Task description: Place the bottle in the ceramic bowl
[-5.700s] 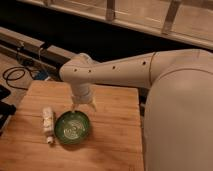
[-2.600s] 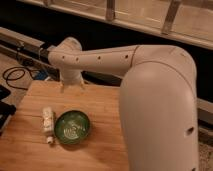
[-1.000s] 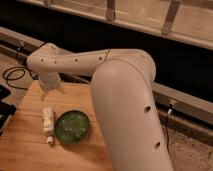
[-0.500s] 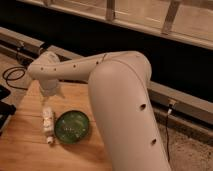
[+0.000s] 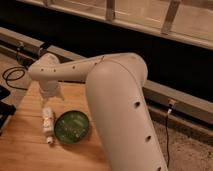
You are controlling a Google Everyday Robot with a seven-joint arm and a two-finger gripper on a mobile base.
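My jaws are hanging spread, gripping nothing, just over the 12 o'clock end of the bottle [image 5: 47,121]. Over the last few seconds I have been swinging my arm [image 5: 95,70] away from the space above the ceramic bowl [image 5: 73,128], out toward 9 o'clock, and lowering my wrist [image 5: 50,91] until it is sitting close above the bottle. I am reading that as the reach nearly finished and the grasp not yet made: the bottle is lying flat on the table [image 5: 25,150], lengthwise from 12 to 6 o'clock, with its small cap pointing to 6 o'clock.

The bottle is resting just beside the bowl, at the bowl's 9 o'clock; I cannot tell whether the two are touching. The bowl is sitting upright and is holding nothing, only scattered pale flecks showing in it. So I am judging that the lift and the short carry toward 3 o'clock are both still ahead of me.
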